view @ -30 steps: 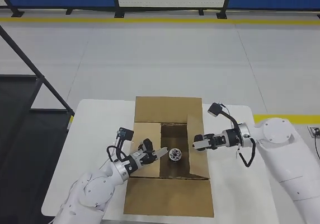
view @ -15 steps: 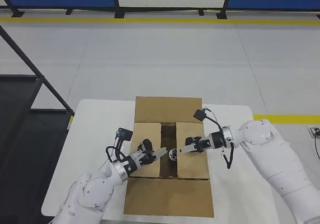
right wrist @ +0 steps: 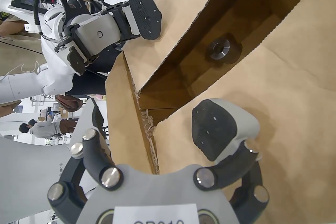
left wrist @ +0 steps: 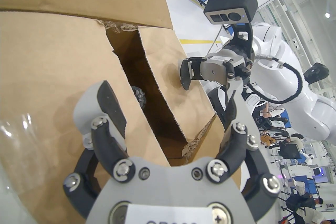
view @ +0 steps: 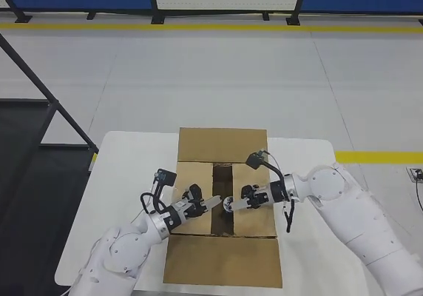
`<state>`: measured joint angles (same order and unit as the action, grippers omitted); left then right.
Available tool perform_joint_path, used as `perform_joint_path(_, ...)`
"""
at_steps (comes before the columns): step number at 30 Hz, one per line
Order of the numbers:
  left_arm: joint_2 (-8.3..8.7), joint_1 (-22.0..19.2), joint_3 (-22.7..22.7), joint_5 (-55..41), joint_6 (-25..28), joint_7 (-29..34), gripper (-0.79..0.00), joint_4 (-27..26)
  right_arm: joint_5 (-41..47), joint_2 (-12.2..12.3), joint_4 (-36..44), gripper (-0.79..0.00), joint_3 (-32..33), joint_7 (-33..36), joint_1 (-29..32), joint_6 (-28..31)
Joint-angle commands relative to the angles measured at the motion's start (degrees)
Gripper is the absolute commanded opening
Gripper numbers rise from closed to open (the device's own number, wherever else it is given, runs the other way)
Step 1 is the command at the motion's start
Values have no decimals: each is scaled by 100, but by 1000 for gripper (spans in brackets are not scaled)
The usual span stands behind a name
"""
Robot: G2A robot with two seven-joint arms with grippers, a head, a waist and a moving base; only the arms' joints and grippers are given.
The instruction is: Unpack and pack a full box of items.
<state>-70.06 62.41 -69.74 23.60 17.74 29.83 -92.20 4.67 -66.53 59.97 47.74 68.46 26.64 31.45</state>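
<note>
A brown cardboard box (view: 222,144) stands mid-table, its far and near flaps spread flat. The two inner flaps lie nearly closed, leaving a narrow slot. Through the slot a small round metal item (right wrist: 221,49) sits on the box floor, also visible as a dark knobbly shape (left wrist: 139,97). My left gripper (view: 210,201) is open, over the inner edge of the left flap (left wrist: 65,57). My right gripper (view: 235,203) is open too, resting low on the right flap (right wrist: 288,93) beside the slot. The two grippers face each other across the gap, nothing held.
The white table (view: 123,177) has bare strips left and right of the box. The near flap (view: 222,259) reaches the table's front edge. A black metal frame (view: 19,74) stands off the table's left side.
My right arm swung left over the box and pushed the upright right flap down, narrowing the opening to a slot. The left arm stayed almost still.
</note>
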Motion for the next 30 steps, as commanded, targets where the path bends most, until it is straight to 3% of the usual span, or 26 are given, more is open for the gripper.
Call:
perform_joint_path(1,1,-10,9,3,5,4,0,11,13,0,13,0,6,-2,0,24)
perform_joint_path(12,28,39,-156,-244,266,-130,0,-227,596,45,17,0,280,44,-33,217)
perform_joint_path(20,102,218,-627,-830,693,-112,0,-541,1211,22,-250,0,496,-210,-182,214)
perform_joint_path(24,165,464,-1085,-1300,1183,-177,0,-787,1428,13,-496,0,619,-317,-307,350)
perform_joint_path(28,272,868,-1767,-1745,1676,52,0,-998,1115,36,-785,0,798,-1056,-371,360)
perform_joint_path(30,325,1118,-2112,-2001,1842,202,0,-1049,518,39,-814,0,824,-1869,-371,218)
